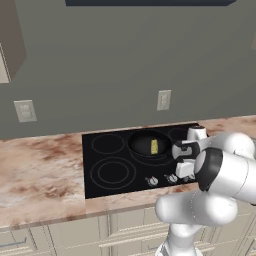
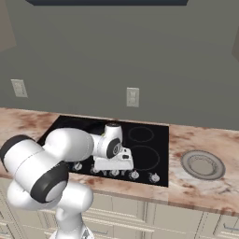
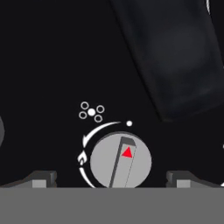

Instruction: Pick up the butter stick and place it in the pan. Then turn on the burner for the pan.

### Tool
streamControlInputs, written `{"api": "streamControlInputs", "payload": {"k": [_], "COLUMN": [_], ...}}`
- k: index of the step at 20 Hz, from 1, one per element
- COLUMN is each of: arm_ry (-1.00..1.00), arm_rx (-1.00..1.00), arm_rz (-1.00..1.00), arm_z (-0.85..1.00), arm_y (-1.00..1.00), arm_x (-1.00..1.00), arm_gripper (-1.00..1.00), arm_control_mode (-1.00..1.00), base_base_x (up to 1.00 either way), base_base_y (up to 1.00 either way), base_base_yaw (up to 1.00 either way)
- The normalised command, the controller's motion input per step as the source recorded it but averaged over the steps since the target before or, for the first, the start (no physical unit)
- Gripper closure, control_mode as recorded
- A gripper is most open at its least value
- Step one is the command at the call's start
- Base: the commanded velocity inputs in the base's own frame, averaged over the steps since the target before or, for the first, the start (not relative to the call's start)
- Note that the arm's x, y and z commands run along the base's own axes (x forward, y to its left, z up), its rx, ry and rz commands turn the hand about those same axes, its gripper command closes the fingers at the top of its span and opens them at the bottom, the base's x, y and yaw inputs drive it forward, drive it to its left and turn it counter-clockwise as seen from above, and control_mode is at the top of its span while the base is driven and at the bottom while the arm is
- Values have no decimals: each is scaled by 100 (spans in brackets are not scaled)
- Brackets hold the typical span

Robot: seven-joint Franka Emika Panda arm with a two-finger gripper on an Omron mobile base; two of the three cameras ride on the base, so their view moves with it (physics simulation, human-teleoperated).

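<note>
The black pan sits on the centre burner of the cooktop, and the pale-yellow butter stick lies inside it. My gripper hangs low over the front row of knobs, right of the pan. In the hand view the gripper is open, with its two dark fingertips on either side of a silver knob. That knob has a red triangle on its bar, pointing up toward the white dot. The pan's dark handle crosses the upper right. In the right base view my arm hides the pan.
More silver knobs line the front of the black glass cooktop. A round grey plate lies on the marble counter to the right. Outlets are on the wall behind.
</note>
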Motion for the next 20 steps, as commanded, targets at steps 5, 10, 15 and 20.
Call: {"api": "streamControlInputs", "payload": {"k": [5,10,15,20], "arm_ry": [0,0,-3,-2], "arm_rx": [0,0,0,0], "arm_rz": [0,0,1,3], "arm_z": [-17,-16,-9,-10], "arm_y": [2,8,24,30], "arm_x": [-4,0,0,-1], "arm_gripper": [100,100,100,100], "arm_control_mode": [-100,-100,-100,-100], "base_base_x": [0,0,0,0], "base_base_y": [0,0,0,0], "base_base_yaw": [0,0,0,0]}}
